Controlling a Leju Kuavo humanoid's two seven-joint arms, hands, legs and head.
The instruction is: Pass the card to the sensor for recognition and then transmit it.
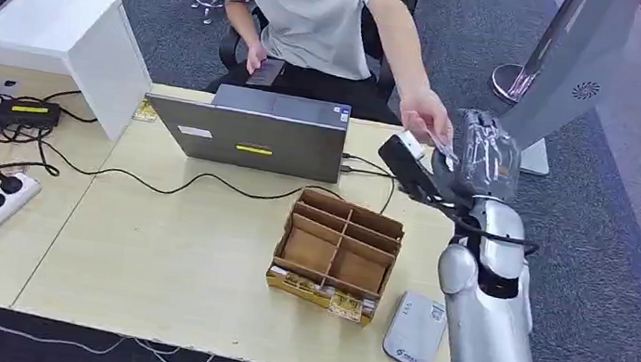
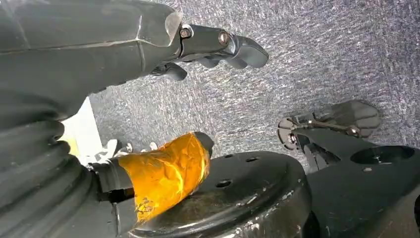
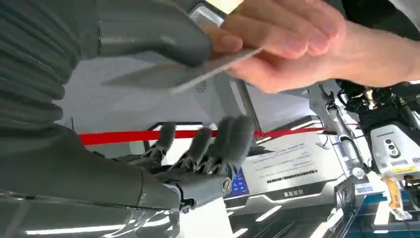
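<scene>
The card [image 3: 183, 74] is a thin, pale grey rectangle, seen nearly edge-on in the right wrist view, tilted slightly. One end lies under the thick grey thumb of the right hand [image 3: 163, 99]; the other end is pinched between the fingers of a person's hand [image 3: 297, 44]. In the head view the card [image 1: 441, 143] is a small light sliver just beyond the table's far right corner. The sensor [image 1: 415, 330], a flat grey rounded pad, lies on the table's near right edge.

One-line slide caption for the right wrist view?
Handover at the right hand: its thumb rests on the card while a person's hand pinches the other end.
</scene>
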